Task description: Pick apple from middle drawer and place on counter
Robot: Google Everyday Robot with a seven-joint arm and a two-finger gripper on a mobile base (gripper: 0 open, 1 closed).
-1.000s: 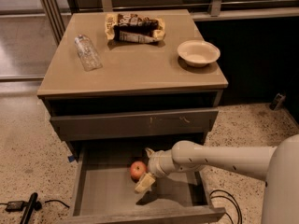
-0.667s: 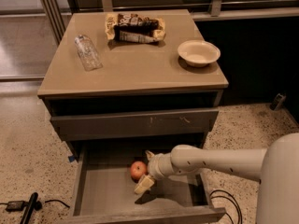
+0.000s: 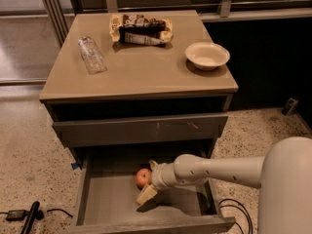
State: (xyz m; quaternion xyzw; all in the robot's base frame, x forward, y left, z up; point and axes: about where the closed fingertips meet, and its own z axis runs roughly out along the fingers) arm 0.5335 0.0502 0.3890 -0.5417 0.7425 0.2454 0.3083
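The apple (image 3: 142,177), small and red with yellowish patches, lies on the floor of the open middle drawer (image 3: 107,204), near its centre. My gripper (image 3: 149,180) reaches in from the right, down inside the drawer. It is open, with one pale finger (image 3: 146,195) in front of the apple and the other (image 3: 153,164) behind it, so the apple sits at the mouth of the jaws. I cannot tell whether the fingers touch it. The tan counter (image 3: 141,72) is the cabinet top above.
On the counter are a clear plastic bottle (image 3: 91,55) lying at the left, a snack bag (image 3: 141,29) at the back and a cream bowl (image 3: 207,55) at the right. The scratched upper drawer front (image 3: 141,128) is closed above the arm. Cables and a black tool (image 3: 29,216) lie on the floor.
My gripper has edged slightly left, closer around the apple. The apple and drawer have not moved.
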